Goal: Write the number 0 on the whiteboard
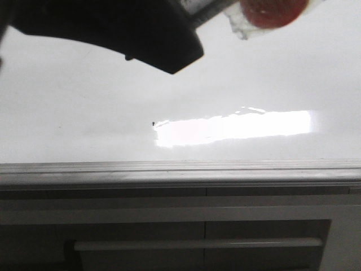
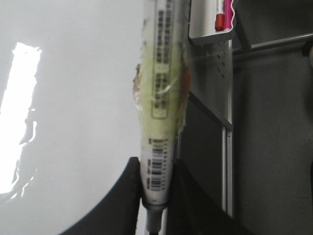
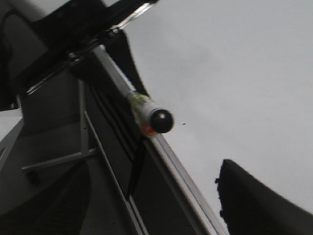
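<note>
In the left wrist view a small grey metal tray (image 2: pixel 208 24) hangs off the perforated post beside the board, and a red-capped marker with a pink label (image 2: pixel 221 13) lies in it; the rest of that tray is cut off by the picture's edge.

The large glossy white whiteboard with a grey metal edge strip (image 1: pixel 169 101) fills most of the front view, its grey strip running along the near side and a bright strip of reflected light on its face; the only ink visible on it is a tiny black dot (image 1: pixel 154 122) beside that reflection, so the number 0 is not to be seen anywhere on the board in these pictures.

The left end effector (image 2: pixel 157 196), black and two-fingered, is closed tight around a white tape-wrapped marker pen with printed labels and a barcode (image 2: pixel 160 98); its fingers (image 2: pixel 127 196) press the barcode end from both sides; the pen's long axis runs straight out from the fingers, along the board's edge, lying over the board's white face on one side; in the front view the pen's reddish end (image 1: pixel 271 10) shows at the top beside the dark end effector body; in the right wrist view its dark rounded end (image 3: pixel 160 120) faces the camera.

Of the right end effector both dark fingers are in view, one of them over the board; they are spread wide apart.
</note>
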### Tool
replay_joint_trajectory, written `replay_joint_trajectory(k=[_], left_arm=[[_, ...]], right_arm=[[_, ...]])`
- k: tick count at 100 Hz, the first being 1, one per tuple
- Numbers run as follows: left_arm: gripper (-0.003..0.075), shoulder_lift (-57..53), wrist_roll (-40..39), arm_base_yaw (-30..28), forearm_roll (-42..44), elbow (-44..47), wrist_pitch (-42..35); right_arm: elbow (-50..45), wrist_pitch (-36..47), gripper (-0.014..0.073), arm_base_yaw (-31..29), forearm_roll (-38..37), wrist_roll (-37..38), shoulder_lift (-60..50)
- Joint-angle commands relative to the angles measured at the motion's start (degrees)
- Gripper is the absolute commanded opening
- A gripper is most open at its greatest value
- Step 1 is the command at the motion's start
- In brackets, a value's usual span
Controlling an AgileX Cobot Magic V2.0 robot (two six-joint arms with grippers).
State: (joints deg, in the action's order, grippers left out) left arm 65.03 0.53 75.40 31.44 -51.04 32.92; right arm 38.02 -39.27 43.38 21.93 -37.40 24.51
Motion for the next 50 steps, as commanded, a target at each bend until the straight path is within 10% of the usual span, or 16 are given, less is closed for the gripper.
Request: replay_joint_trajectory(k=[1, 50], left_arm=[[-0.0019, -2.2, 0.6, 0.6, 1.3, -1.7, -2.1], [-0.0019, -2.8, 7.3, 6.8, 0.9, -1.7, -1.8]], right_arm=[[2.0, 4.5, 0.0473, 3.2, 1.6, -3.2, 2.4], [3.1, 15.1, 0.0429, 7.8, 2.5, -3.2, 15.3]])
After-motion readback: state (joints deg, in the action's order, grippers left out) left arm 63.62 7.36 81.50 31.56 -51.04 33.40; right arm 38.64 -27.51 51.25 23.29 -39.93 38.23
